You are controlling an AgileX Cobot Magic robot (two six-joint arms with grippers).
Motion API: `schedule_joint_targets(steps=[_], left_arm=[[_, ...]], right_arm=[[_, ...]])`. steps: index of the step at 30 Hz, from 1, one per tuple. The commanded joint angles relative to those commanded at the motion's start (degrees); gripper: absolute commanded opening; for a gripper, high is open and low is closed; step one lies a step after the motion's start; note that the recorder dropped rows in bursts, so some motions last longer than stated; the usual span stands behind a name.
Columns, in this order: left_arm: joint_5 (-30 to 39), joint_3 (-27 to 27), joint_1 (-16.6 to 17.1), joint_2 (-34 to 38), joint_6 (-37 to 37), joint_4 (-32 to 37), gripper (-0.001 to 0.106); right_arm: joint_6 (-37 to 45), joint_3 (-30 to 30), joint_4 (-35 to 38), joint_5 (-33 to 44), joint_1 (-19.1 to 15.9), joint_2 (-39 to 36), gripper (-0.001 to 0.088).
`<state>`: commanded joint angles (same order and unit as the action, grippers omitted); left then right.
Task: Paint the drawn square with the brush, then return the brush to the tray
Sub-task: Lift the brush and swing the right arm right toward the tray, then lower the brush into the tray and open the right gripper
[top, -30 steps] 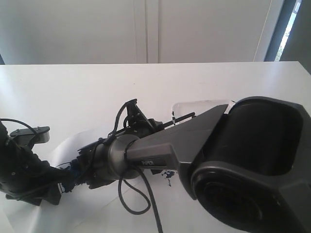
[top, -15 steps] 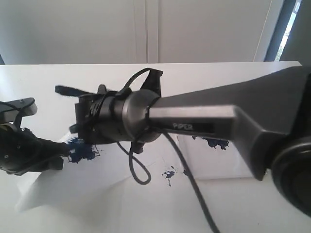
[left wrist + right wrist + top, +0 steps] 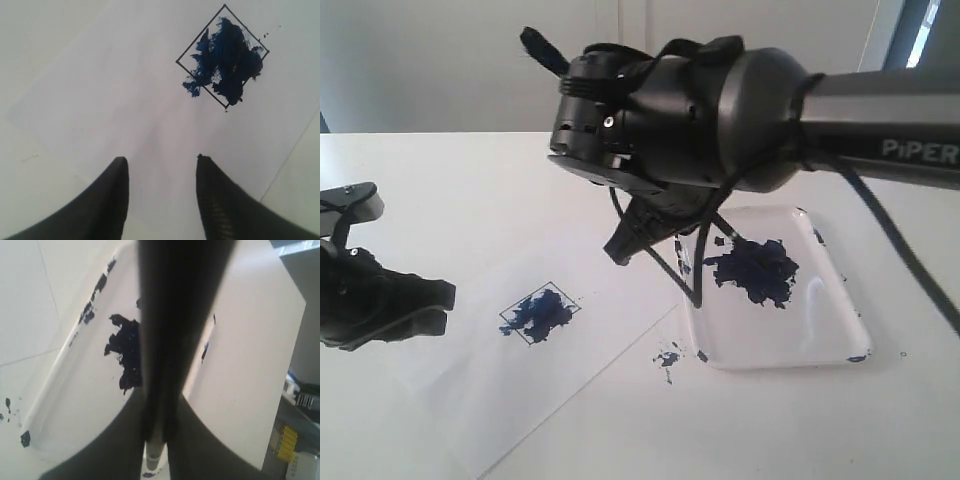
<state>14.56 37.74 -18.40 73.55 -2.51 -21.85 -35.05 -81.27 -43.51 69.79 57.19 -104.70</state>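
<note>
Nearest lies one white paper sheet [image 3: 520, 400], set askew on the white table [image 3: 440, 190]. Just off its right edge, on the bare table, is one small cluster of blue splatter [image 3: 667, 357].

The left fingers [image 3: 117, 175], two of them, stand wide apart with nothing between them. They are well above the sheet, to the left of the mark and apart from it.

Beyond them on the sheet is the single drawn square [image 3: 538, 315], a thin black outline turned like a diamond. Its inside is partly smeared dark blue, with white left at the corners, and the paint strays over one edge.

To the right, just beside the sheet, sits the one tray [image 3: 790, 335], white and shallow. It holds one dark blue blob [image 3: 755, 270] and has dark chips along its rim.

Above the tray's left side hangs the right arm [image 3: 740, 110], with a loop of black cable [image 3: 692, 270] dangling from it. The right fingers [image 3: 132, 415] are pinched on the one brush [image 3: 160, 365], whose silver band shows between them. The brush is over the tray; I cannot tell whether its tip touches it.
</note>
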Motion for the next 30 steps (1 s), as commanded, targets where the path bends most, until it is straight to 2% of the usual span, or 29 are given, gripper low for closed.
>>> schedule_joint_targets(steps=[7,15,20,25,30], left_arm=[[-0.55,-0.77,0.00,-6.77,-0.55,0.00,0.048],[-4.04,-7.42,0.00,-17.95,-4.36,0.00,0.048],[-4.04,-11.26,0.00,-27.43,-6.82,0.00,0.048],[-0.70,-12.07,0.00,-35.54,-8.23,0.00,0.048],[1.53,-12.07,0.00,-42.96,-8.23,-0.44,0.048]], right_arm=[[-4.75,8.86,1.88,-6.04,-1.84,4.27,0.0000],[-10.75,19.39,3.27,-12.65,-3.84,7.58,0.0000],[-14.87,25.75,3.13,-16.35,-4.73,7.93,0.0000],[-19.71,30.77,2.73,-21.39,-4.73,7.93,0.0000],[-23.15,34.49,0.67,-21.89,-4.73,7.93,0.0000]])
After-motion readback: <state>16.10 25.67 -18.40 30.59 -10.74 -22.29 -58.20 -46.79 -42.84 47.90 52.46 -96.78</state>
